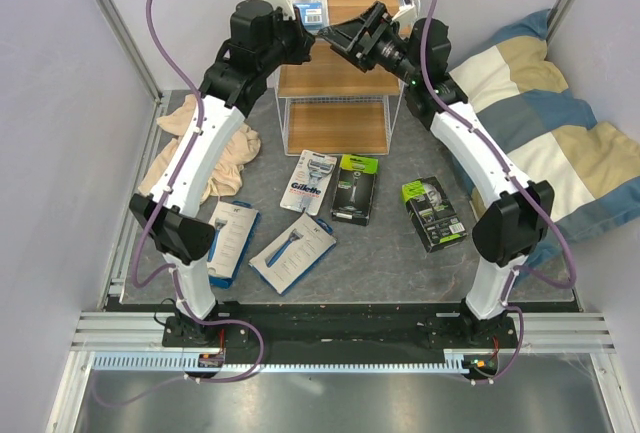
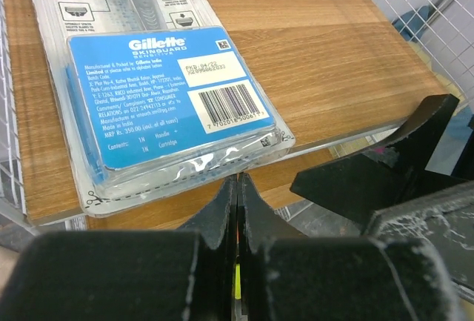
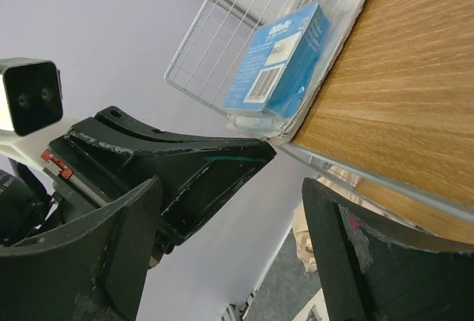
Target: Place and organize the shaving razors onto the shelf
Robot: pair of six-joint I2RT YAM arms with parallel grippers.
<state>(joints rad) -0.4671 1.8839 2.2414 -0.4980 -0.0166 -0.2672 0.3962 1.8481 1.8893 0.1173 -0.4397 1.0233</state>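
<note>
One blister card (image 2: 170,91) lies far-left on the shelf's (image 1: 335,81) top board, its near edge at the lip; five packs (image 1: 312,181) wait on the table (image 1: 390,253). Just near of the card, the left gripper (image 2: 237,187) is pinched shut and empty, while the right gripper (image 3: 289,169) is spread wide and empty. A slow, square push should seat the card. Its far end is cut off.

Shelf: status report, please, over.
Left claw shut, right claw open, both empty. Blue-and-white blister razor pack on top wooden board of white wire shelf. Claws close together at shelf front.
</note>
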